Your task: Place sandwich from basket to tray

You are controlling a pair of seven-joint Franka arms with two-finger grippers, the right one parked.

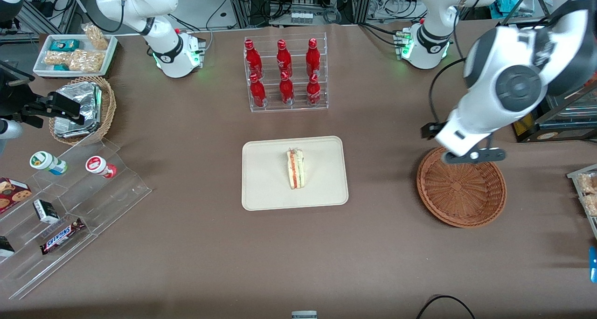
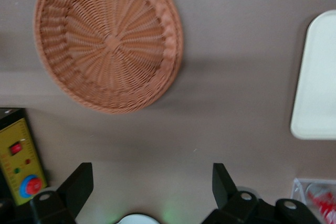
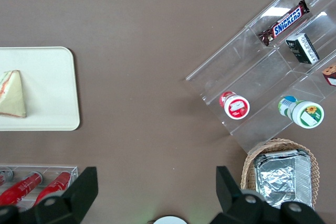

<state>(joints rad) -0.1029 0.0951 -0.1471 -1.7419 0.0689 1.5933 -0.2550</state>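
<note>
Fingers (image 2: 79, 184) wide apart, hold nothing. Gripper (image 2: 152, 187) up high, near basket (image 1: 461, 188). Basket has no food. Sandwich (image 1: 295, 169) lies on tray (image 1: 266, 179). Job looks done.

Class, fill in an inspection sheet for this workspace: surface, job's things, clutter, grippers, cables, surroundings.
Surface: brown table, flat.
Job's things: sandwich lies on the tray; basket holds nothing.
Clutter: red bottles in a clear rack; foil packets in a deeper basket; snacks on clear steps.
Grippers: gripper open, holding nothing, above the table beside the basket.
Cables: black cable at the table edge nearest the front camera.
Surroundings: equipment racks with wiring.
</note>
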